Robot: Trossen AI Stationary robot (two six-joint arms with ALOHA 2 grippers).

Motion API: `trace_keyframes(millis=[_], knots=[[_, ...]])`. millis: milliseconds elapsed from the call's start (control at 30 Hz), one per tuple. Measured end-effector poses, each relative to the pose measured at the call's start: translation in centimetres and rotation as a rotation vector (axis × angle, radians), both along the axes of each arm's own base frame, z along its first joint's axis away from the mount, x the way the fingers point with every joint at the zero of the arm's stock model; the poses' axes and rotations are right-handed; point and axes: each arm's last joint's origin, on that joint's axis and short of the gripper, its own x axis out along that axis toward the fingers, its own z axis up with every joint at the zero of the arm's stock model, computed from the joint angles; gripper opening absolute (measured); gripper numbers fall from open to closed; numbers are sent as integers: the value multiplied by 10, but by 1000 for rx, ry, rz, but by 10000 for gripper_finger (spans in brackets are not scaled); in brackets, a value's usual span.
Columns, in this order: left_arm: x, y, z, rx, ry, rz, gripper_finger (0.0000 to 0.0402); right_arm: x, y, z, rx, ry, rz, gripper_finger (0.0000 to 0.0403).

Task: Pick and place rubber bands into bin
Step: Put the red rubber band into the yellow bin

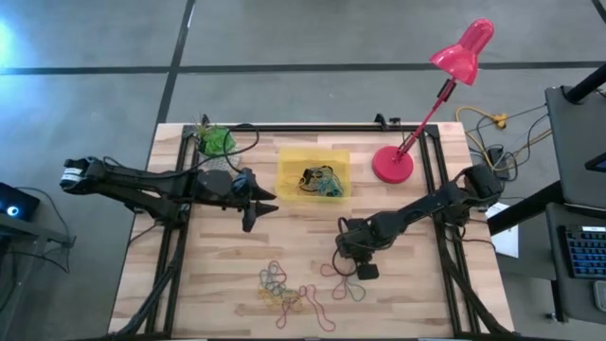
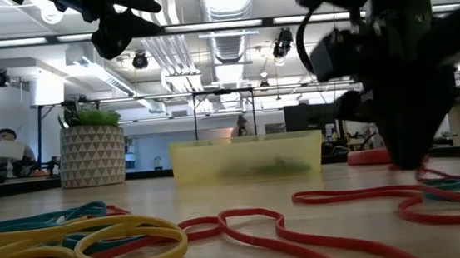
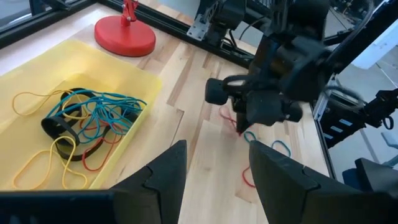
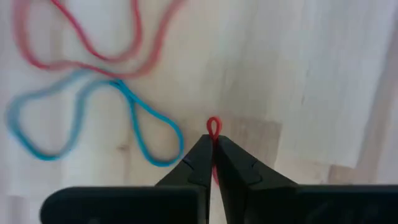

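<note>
Pinched shut on a red band [image 4: 213, 126] at right gripper [image 4: 213, 144], low over table [image 1: 398, 313] near loose rubber bands [image 1: 284, 289]. Thin grip: could slip or snag on lift. Bin [image 1: 289, 156] well apart. Left gripper [image 3: 216, 167] spread, hovering beside bin.

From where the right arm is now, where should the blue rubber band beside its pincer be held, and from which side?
Probably at one rounded end lobe of the blue rubber band, coming straight down from above: it lies flat on the table in a pinched figure-eight, so only a narrow strand fits between fingertips. The right pincer is already shut on a red rubber band and would have to bin that first.
</note>
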Motion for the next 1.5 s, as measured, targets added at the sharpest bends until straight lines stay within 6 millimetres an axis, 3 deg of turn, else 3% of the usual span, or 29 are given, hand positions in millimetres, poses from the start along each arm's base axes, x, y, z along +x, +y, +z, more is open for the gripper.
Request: trace_keyframes(millis=[500, 767, 1000, 1200, 1500], knots=[[2, 0, 2, 20, -50, -5, 158, -16, -8, 83, 40, -313, -60, 8], [2, 0, 4, 37, -64, -11, 158, -22, -22, 136, -106, -552, -152, 8], [4, 0, 10, 59, -128, -14, 158, -13, -52, 171, -303, -680, -224, 8], [4, 0, 12, 58, -149, -13, 158, 1, -94, 176, -414, -668, -303, 8], [4, 0, 13, 58, -162, -5, 158, 16, -158, 148, -397, -557, -431, 9]])
